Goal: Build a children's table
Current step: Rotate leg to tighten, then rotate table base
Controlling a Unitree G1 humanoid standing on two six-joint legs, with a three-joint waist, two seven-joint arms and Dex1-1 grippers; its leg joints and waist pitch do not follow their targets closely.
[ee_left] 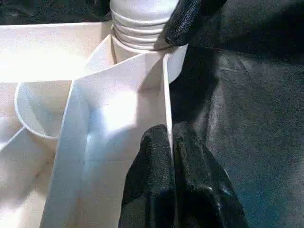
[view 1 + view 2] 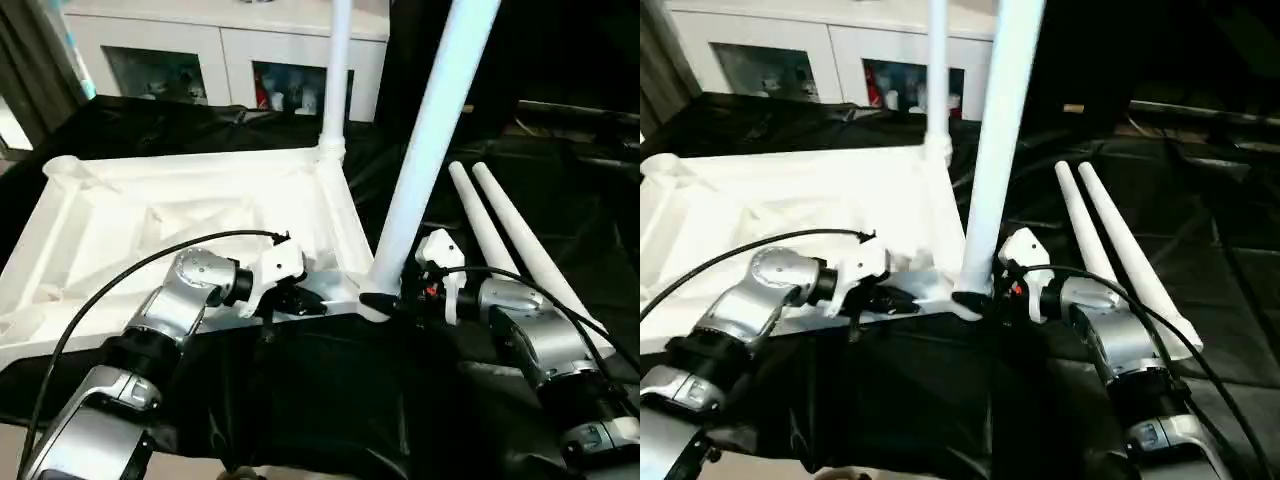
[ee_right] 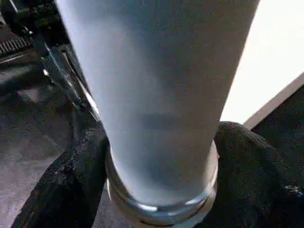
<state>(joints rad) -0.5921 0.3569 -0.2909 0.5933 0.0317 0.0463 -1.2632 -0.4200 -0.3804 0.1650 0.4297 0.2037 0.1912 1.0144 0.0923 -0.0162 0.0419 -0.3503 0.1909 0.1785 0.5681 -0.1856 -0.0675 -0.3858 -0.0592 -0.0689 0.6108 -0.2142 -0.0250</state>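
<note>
We see the white top [image 2: 190,215] lying ribbed side up on the black-draped table [image 2: 330,400], its near rim running across in front of both forearms. One leg [image 2: 335,75] stands upright in the far right corner socket. A second leg [image 2: 430,140] rises at a slight lean from the near right corner socket [image 2: 372,303], its ringed base seated at the socket's mouth. Two more legs [image 2: 505,240] lie side by side on the cloth just right of the top, close together, thin ends pointing away from us.

Our left gripper [image 1: 172,156] is clenched on the top's thin near rim, one black finger [image 1: 152,166] on each face of the wall, a little left of the near socket. Our right gripper [image 3: 159,190] is grasping the base of the leaning leg: in the right wrist view its two black fingers [image 3: 71,185] sit on either side of the tube, pressed against the ringed end. From the head views it meets the leg right at the corner.

Behind the table stands a white cabinet [image 2: 225,50] with glass doors
</note>
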